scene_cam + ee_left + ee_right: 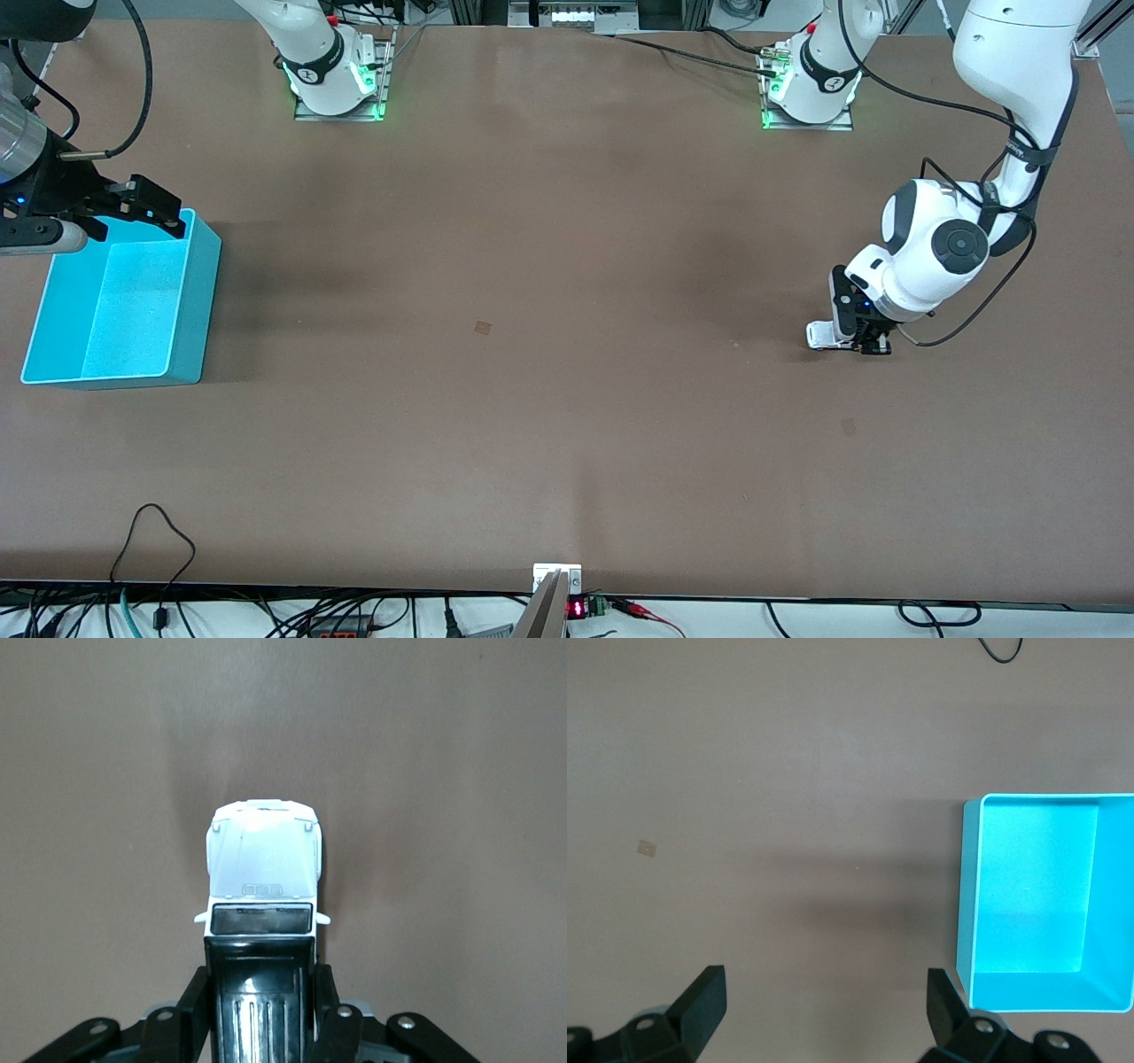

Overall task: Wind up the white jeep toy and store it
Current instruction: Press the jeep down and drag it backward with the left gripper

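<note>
Left gripper (852, 342) clamped on jeep (262, 870) rear, low on table, right-middle of frame. Tip: keep wheels pressed down, drag straight back to wind. Right gripper (146, 206) wide open, empty, waiting over bin (200, 292), far left.

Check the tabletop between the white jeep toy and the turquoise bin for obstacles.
Nothing visible: bare table runs from the white jeep toy, clamped in the left gripper, to the turquoise bin. The open right gripper hovers over the bin's rim.

A robotics lab: two bolted-down arms (337, 71), cabling (151, 549).
</note>
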Motion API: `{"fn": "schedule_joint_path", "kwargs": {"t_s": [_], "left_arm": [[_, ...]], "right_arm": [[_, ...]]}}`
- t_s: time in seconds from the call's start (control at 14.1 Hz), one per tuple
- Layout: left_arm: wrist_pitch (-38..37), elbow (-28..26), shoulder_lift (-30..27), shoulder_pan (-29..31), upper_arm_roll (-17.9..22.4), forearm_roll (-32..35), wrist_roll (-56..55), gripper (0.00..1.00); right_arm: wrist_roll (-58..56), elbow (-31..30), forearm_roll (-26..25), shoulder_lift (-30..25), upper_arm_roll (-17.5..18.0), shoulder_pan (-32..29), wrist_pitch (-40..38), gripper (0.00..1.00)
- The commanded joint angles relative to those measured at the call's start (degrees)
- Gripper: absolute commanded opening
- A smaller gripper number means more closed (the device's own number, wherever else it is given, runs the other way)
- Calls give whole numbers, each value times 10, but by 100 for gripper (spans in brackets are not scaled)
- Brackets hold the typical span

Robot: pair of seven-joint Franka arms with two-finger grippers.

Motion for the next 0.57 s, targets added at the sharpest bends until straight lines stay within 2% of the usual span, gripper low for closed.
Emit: {"fn": "schedule_joint_path", "kwargs": {"t_s": [0.0,0.21,0.5], "left_arm": [[-5,8,33,20,-2,7,4,22],[-7,21,54,42,3,7,20,24],[-7,37,65,98,3,7,106,24]], "right_arm": [[-2,9,8,2,0,1,-9,100],[-3,9,8,2,0,0,-9,100],[-3,9,8,2,0,0,-9,100]]}}
